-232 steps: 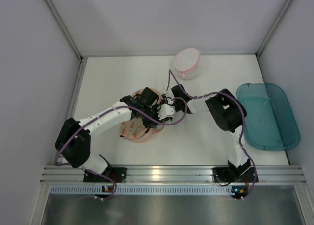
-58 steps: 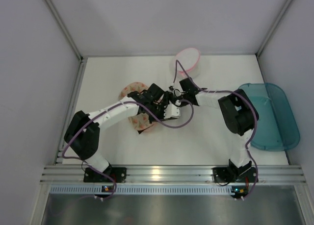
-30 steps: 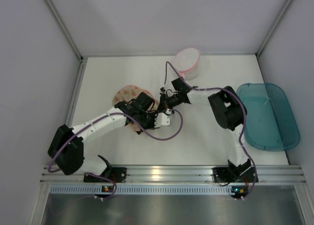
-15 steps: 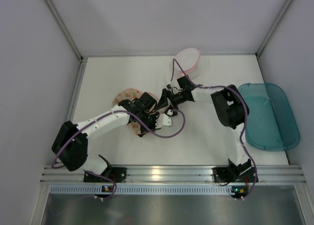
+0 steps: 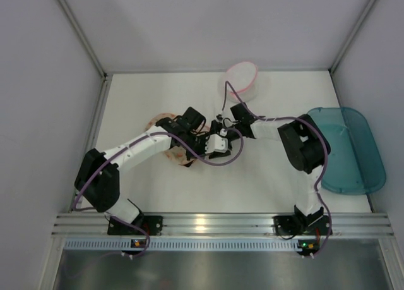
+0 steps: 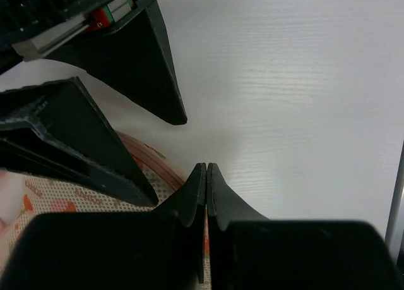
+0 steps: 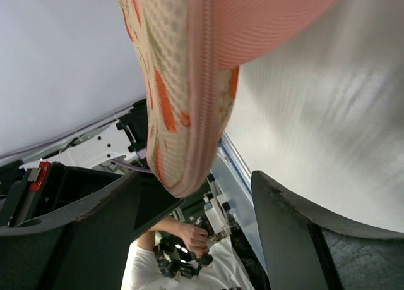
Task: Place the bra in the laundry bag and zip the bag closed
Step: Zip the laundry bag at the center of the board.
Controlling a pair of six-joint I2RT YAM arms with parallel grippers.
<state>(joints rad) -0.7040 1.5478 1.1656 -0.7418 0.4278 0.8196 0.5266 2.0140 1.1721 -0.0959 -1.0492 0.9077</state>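
The laundry bag point(image 5: 165, 140), cream mesh with orange print and pink zip trim, lies left of centre, mostly under my left arm. My left gripper point(image 5: 201, 143) is shut, its fingertips point(image 6: 206, 169) pressed together over the bag's pink rim point(image 6: 146, 160), and a strip of orange fabric shows between them. In the right wrist view the bag's zipped edge point(image 7: 189, 81) stands up between the spread fingers of my right gripper point(image 7: 202, 195), which is open and apart from it. Both right fingers point(image 6: 142, 69) show in the left wrist view. The bra is not visible in any view.
A small white pouch with a pink rim point(image 5: 242, 79) sits at the back of the table. A teal plastic tub point(image 5: 344, 149) lies at the right edge. Grey walls close in both sides, and a metal rail point(image 5: 214, 223) runs along the near edge.
My right gripper was shut a second ago and now stands open. Both grippers and the bag have shifted a little right and farther back.
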